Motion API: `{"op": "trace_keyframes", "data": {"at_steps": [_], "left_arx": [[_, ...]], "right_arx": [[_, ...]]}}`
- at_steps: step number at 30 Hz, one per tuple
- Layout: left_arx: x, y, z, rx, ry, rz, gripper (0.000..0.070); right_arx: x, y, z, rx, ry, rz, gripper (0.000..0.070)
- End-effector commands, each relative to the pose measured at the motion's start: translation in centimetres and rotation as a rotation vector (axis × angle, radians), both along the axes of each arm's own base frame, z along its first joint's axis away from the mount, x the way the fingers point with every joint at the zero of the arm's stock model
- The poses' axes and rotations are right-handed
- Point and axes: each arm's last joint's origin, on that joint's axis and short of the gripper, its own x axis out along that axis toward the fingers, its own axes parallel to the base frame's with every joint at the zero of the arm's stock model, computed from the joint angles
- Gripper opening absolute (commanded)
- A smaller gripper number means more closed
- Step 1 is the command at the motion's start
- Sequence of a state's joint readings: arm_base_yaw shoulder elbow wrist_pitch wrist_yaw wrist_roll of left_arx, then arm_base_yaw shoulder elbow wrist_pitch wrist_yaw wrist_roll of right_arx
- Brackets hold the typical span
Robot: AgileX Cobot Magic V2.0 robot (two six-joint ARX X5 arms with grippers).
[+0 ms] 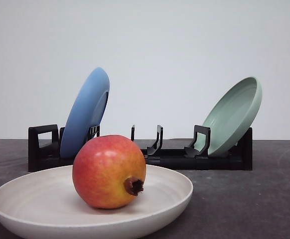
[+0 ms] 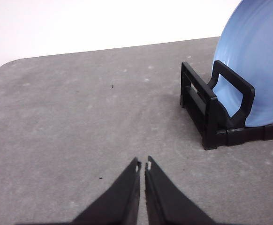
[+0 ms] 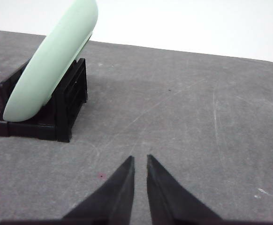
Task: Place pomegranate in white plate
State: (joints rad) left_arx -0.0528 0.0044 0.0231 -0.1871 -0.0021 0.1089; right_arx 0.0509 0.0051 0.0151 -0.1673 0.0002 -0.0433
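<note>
From where I stand, the pomegranate point(image 1: 109, 171) sits inside the white plate point(image 1: 30, 199), resting on the plate's shallow floor a little right of its middle, with its dark brown crown turned toward the front and slightly right. The fruit is red over the top and yellow-orange lower down, and it stands free, with nothing gripping it. The plate lies flat on the grey table point(image 1: 244, 199) at the near edge, toward the left. Behind it a black dish rack point(image 1: 175, 158) runs across the table; a blue plate point(image 1: 87, 110) leans in its left end and a pale green plate point(image 1: 234, 115) leans in its right end, both tilted on edge, with bare slots between them. In the left wrist view the left gripper point(image 2: 143, 166) hovers low over bare tabletop, its two dark fingers drawn together until only a hairline slit separates the tips, holding nothing; the rack's left end and the blue plate lie off to one side of it, well apart. In the right wrist view the right gripper point(image 3: 140, 159) is posed much the same, over bare table near the rack's end with the green plate, its fingers nearly together with a narrow gap at the tips and nothing between them.
</note>
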Motion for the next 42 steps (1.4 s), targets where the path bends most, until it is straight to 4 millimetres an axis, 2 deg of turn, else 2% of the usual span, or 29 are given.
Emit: {"op": "trace_keyframes", "data": {"at_steps": [1, 42], "left_arx": [[0.05, 0.0, -0.38, 0.007, 0.01, 0.0, 0.0], [0.05, 0.0, -0.38, 0.006, 0.01, 0.0, 0.0]], "right_arx": [[0.02, -0.01, 0.0, 0.017, -0.008, -0.004, 0.0047], [0.02, -0.01, 0.0, 0.017, -0.008, -0.004, 0.0047]]}}
